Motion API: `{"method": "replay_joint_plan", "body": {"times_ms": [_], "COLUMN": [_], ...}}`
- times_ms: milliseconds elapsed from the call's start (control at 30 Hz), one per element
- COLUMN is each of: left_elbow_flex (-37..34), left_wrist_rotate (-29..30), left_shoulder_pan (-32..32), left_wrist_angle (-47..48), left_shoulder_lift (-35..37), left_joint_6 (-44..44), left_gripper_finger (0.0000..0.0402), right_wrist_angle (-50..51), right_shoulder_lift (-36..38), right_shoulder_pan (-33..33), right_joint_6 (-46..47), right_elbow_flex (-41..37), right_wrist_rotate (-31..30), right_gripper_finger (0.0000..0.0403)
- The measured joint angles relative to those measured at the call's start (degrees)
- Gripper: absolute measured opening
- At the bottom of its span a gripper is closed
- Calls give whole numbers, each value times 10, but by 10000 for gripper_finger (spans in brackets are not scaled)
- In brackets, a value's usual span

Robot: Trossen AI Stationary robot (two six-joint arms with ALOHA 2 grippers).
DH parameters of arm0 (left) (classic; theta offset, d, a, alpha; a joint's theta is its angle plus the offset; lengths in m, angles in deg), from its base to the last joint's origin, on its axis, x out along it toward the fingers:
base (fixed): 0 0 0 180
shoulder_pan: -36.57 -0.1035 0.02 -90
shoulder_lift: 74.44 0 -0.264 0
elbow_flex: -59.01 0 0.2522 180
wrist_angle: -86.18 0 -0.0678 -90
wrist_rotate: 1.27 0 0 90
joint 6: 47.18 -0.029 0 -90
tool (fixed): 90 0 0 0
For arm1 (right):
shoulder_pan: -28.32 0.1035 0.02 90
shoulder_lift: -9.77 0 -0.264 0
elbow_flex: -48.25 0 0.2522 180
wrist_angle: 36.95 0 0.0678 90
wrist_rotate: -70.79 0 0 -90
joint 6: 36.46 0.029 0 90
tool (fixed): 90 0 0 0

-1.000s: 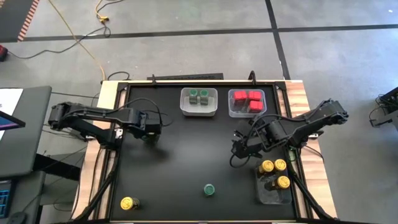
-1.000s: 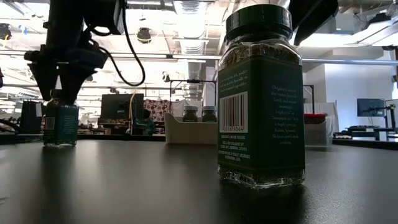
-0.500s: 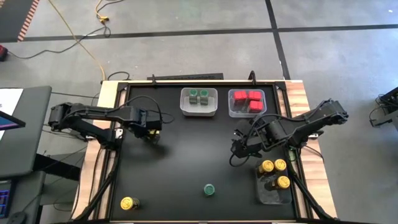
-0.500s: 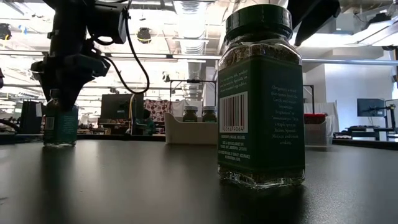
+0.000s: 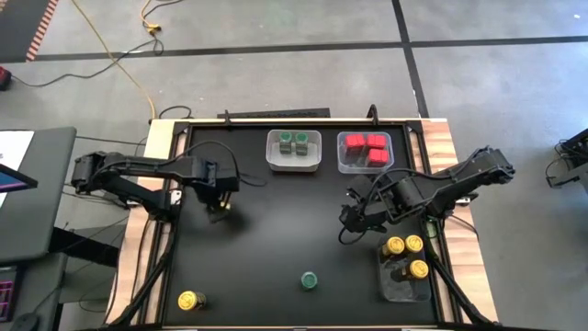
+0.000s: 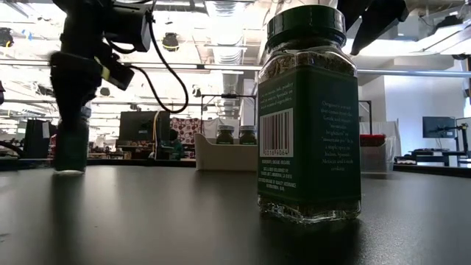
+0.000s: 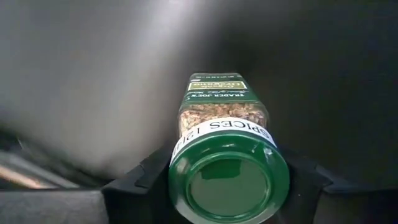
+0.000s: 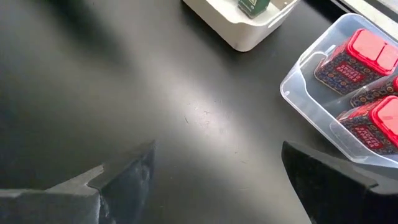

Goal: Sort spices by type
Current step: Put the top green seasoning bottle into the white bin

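A second before, the left hand (image 7: 227, 180) hung wide open over a green-lidded jar (image 7: 225, 149) at the left of the black worktop (image 5: 276, 239). Now its two dark fingers (image 7: 134, 186) had squeezed in on that jar, one on each side just under the lid. The right hand (image 8: 214, 180) had not changed. It was wide open with nothing in it, over the worktop near the red boxes.

The left wrist view showed the grip up close, with the jar's green lid between the fingers and brown bits inside the glass. The high view hid that jar under the arm. But only the high view showed the whole worktop. A white bin (image 5: 294, 150) with green-lidded jars (image 5: 294, 142) sat at the far edge. A clear bin (image 5: 365, 153) of red spice boxes (image 5: 367, 145) sat just to its right. A clear bin (image 5: 405, 274) with yellow-lidded jars (image 5: 406, 255) sat at the near right. One lone green-lidded jar (image 5: 310, 280) stood near the middle of the near edge. One lone yellow-lidded jar (image 5: 188, 301) stood at the near left.

The low view showed the lone green jar very big in front. The held jar stood far off at the left, and it looked blurry.
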Motion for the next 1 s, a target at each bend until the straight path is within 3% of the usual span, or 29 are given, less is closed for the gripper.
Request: {"method": "replay_joint_plan", "body": {"times_ms": [333,600,1000], "left_elbow_flex": [0,0,0], "left_wrist_rotate": [-8,-3,24], "left_shoulder_pan": [21,25,28], "left_wrist_angle": [-5,-29,-212], "left_shoulder_lift": [0,0,-2], "left_joint_6": [-459,-676,-729], "left_gripper_finger": [195,194,194], "right_wrist_angle": [2,2,-3], "right_shoulder_lift": [0,0,0], "right_shoulder_pan": [0,0,0], "right_joint_6": [1,-5,-5], "right_elbow_flex": [0,0,0], "right_wrist_rotate": [0,0,-2], "right_gripper_finger": [375,375,375]}}
